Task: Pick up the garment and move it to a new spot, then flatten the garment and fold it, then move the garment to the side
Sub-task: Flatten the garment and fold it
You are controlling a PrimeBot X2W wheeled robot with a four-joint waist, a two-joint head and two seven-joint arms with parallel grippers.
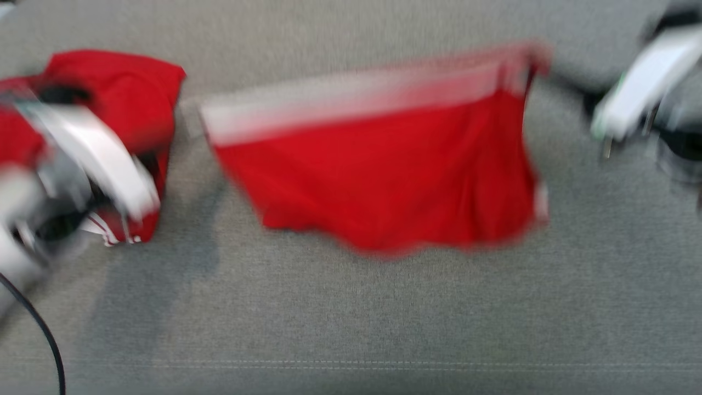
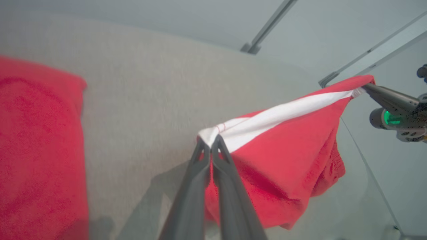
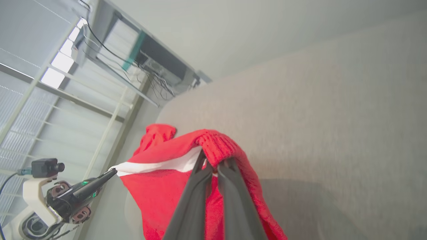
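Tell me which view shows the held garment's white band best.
Left wrist view: the white band runs sharp and unbroken from the left gripper to the right gripper. Head view shows it whole but blurred; right wrist view, a short stretch.

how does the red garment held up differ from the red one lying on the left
The held garment hangs spread out, pinched at its upper corners by the left tool and right tool; the lying garment rests compact on the grey surface. The held garment shows a broad white band along its top; the lying garment shows just thin white trim at one edge. Both are red.
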